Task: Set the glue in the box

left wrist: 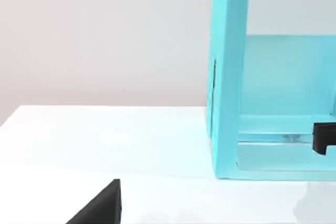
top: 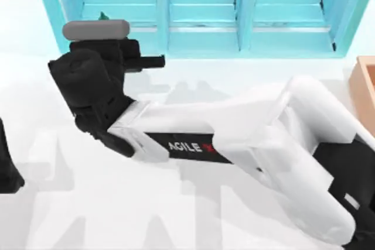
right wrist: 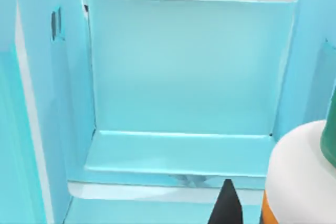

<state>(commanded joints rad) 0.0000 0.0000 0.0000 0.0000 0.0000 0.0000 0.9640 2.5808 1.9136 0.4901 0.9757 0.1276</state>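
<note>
A: Glue (right wrist: 302, 177) sits at the lower right of the right wrist view, white body, orange label edge and green cap very close to the lens. In the top view a speck of green (top: 103, 16) pokes out at the upper left, just above the right gripper (top: 117, 42), at the mouth of the shelf unit's (top: 202, 10) left compartment.

B: Are the jaws pinching it?

A: I cannot tell. One dark fingertip (right wrist: 227, 203) shows just beside the bottle, but its partner and any contact are hidden.

B: So what does the step call for?

A: Judging by the layout, a firm hold on the bottle body below the cap, then a straight pull back out of the compartment so it doesn't clip the turquoise side walls. After that comes a long carry across the worktop (top: 176, 215) to the tan box (top: 366, 80), a sliver at the right edge.

B: And the arm's pose?

A: The right arm stretches from the lower right corner diagonally to the upper left, wrist pointed into the shelf. The left arm (top: 9, 168) stays at the far left edge, its fingertip (left wrist: 102, 208) low in its own view.
</note>
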